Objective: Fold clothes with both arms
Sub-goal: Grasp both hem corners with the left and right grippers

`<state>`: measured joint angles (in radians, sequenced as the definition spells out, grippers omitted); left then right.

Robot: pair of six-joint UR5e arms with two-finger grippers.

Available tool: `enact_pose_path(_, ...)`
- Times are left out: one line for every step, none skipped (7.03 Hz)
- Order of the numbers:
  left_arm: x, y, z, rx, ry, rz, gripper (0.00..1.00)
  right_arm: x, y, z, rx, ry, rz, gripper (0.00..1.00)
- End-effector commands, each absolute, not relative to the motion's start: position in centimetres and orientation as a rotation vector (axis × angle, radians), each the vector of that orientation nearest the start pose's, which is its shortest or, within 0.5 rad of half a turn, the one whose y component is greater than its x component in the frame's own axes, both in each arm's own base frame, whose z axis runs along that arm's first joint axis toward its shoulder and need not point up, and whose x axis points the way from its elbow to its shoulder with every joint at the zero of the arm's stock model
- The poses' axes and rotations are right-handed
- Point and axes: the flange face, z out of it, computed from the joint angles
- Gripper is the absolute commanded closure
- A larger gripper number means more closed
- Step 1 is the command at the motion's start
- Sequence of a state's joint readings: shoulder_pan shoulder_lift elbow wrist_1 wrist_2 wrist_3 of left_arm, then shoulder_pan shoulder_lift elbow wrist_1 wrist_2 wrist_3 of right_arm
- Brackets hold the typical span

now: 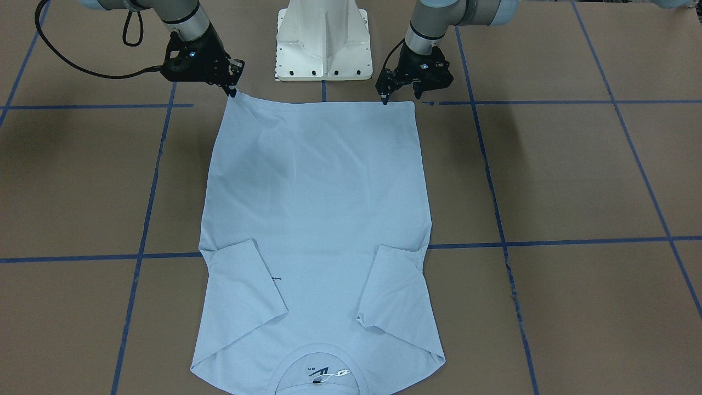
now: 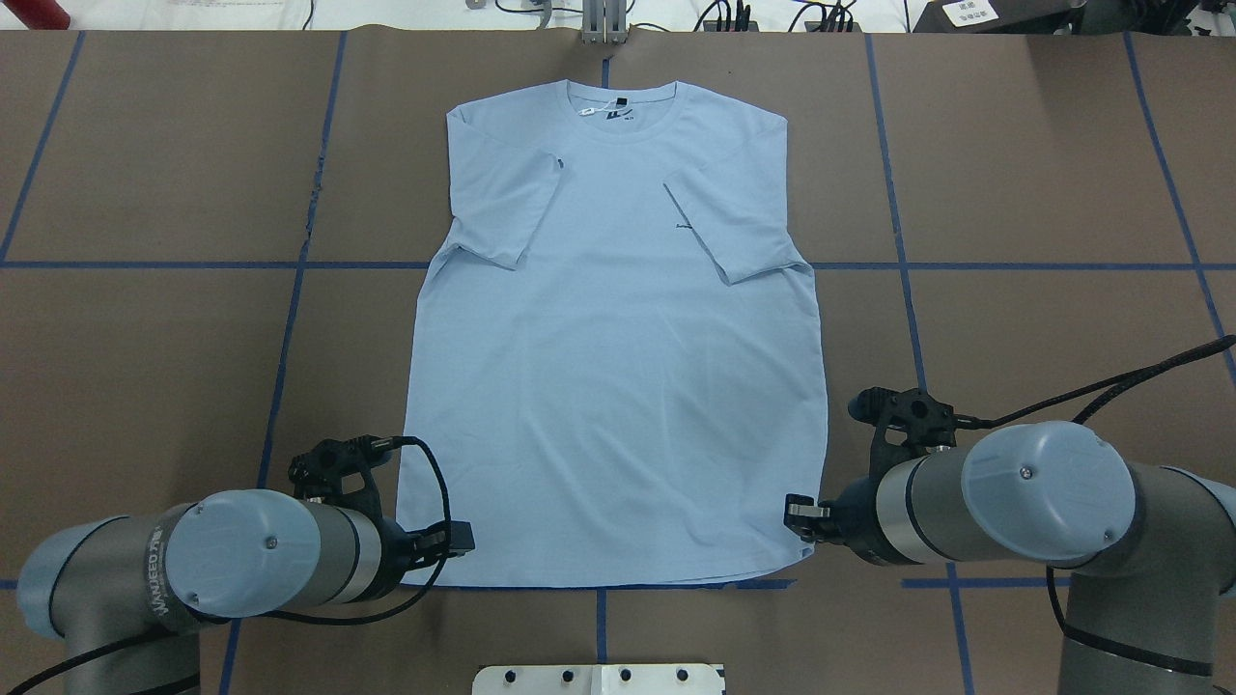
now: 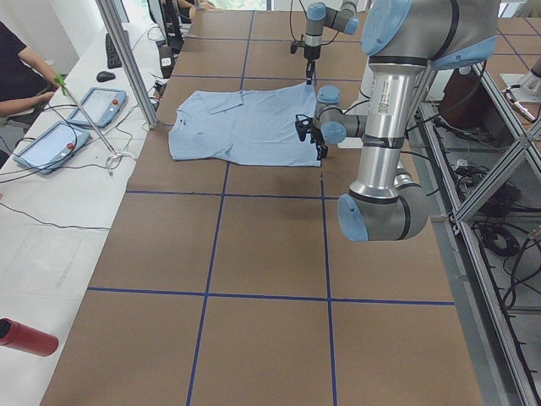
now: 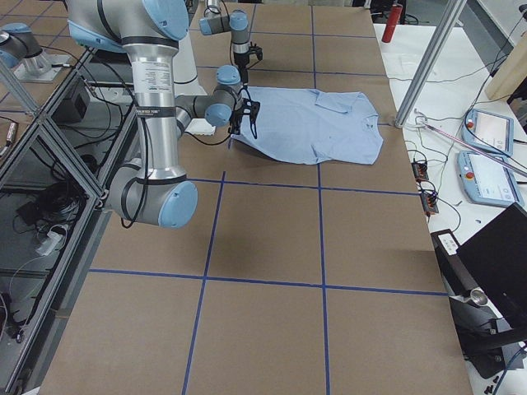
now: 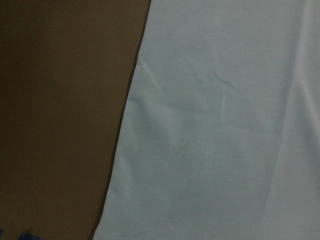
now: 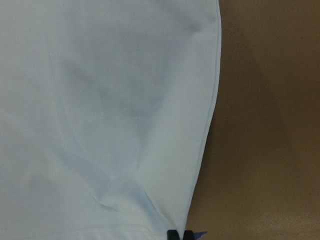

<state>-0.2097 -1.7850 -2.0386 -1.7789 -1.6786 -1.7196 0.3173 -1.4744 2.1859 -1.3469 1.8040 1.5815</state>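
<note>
The light blue T-shirt lies flat on the brown table, sleeves folded in over the chest and collar at the far side from me. My right gripper is shut on the hem corner at the shirt's near right, and that corner is lifted a little in the exterior right view. My left gripper is open at the other hem corner, a little above the cloth. The left wrist view shows flat cloth beside the brown table. The right wrist view shows the cloth gathered toward the fingertips.
The white pedestal base stands just behind the hem. Blue tape lines grid the table. A red bottle lies at the table's far edge, near tablets and a metal post.
</note>
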Motion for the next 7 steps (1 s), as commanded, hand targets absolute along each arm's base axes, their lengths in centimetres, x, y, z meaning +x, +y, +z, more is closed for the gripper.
enact_pose_path(50.40,-22.49,33.06,-0.078,0.813,-0.298,0.02,-41.74,-25.40,30.56,-0.070,-0.958,0.195,1.00)
enact_pose_path(50.53,-22.40,33.22,-0.072,0.800,-0.295,0.02,-41.62,-25.59,30.56,-0.067,-0.958,0.198,1.00)
enact_pose_path(50.62,-22.50,33.30,-0.065,0.797,-0.299,0.03,-41.64,-25.66,30.55,-0.068,-0.958,0.198,1.00)
enact_pose_path(50.87,-22.61,33.94,-0.059,0.783,-0.301,0.04,-41.55,-25.77,30.62,-0.068,-0.957,0.201,1.00)
enact_pose_path(50.97,-22.63,34.00,-0.059,0.782,-0.301,0.06,-41.49,-25.89,30.54,-0.067,-0.959,0.202,1.00)
enact_pose_path(50.97,-22.54,33.93,-0.060,0.783,-0.300,0.07,-41.49,-25.89,30.54,-0.067,-0.959,0.202,1.00)
enact_pose_path(50.97,-22.54,33.93,-0.060,0.783,-0.301,0.11,-41.39,-25.99,30.61,-0.068,-0.958,0.205,1.00)
